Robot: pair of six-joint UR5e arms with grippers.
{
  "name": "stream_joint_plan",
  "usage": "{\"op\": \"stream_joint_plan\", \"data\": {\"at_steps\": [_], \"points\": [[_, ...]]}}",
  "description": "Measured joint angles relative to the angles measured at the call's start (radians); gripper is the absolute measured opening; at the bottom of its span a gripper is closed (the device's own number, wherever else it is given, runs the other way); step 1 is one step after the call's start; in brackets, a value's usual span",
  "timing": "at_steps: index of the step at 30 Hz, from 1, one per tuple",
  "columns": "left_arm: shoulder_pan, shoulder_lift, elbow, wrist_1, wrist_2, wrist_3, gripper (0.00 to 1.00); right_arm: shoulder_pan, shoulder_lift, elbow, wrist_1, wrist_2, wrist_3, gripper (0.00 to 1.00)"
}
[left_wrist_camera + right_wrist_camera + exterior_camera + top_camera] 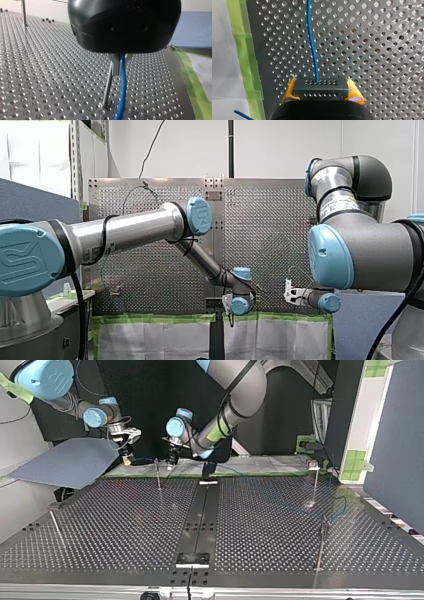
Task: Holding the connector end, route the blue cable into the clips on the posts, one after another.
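In the right wrist view my right gripper has its yellow pads shut on a black connector. The blue cable leaves the connector and runs ahead over the perforated table. My left gripper has its metal fingers shut on the blue cable, which hangs down to the table beside a thin post. In the top view both grippers sit at the far edge, my right gripper left of a post and my left gripper just right of it.
More thin posts stand at the top view's left, back right and front right. Green tape lines the table edge by my right gripper. A grey-blue board leans at the top view's left.
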Motion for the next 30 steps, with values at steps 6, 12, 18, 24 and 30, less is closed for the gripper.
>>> {"op": "stream_joint_plan", "data": {"at_steps": [6, 12, 18, 24, 30], "points": [[0.006, -0.007, 0.015, -0.017, 0.023, -0.005, 0.00, -0.001, 0.007, -0.009, 0.002, 0.007, 0.005, 0.00], [0.000, -0.008, 0.038, -0.019, 0.065, -0.025, 0.00, -0.004, 0.047, -0.042, 0.023, 0.015, -0.010, 0.00], [0.009, -0.019, 0.059, -0.028, 0.062, -0.035, 0.00, -0.005, 0.062, -0.071, 0.079, 0.051, -0.061, 0.00], [0.022, -0.050, 0.070, -0.040, 0.064, -0.038, 0.00, -0.005, 0.063, -0.094, 0.114, 0.060, -0.088, 0.00], [0.033, -0.056, 0.083, -0.040, 0.097, -0.062, 0.00, -0.004, 0.063, -0.112, 0.136, 0.048, -0.118, 0.00]]}}
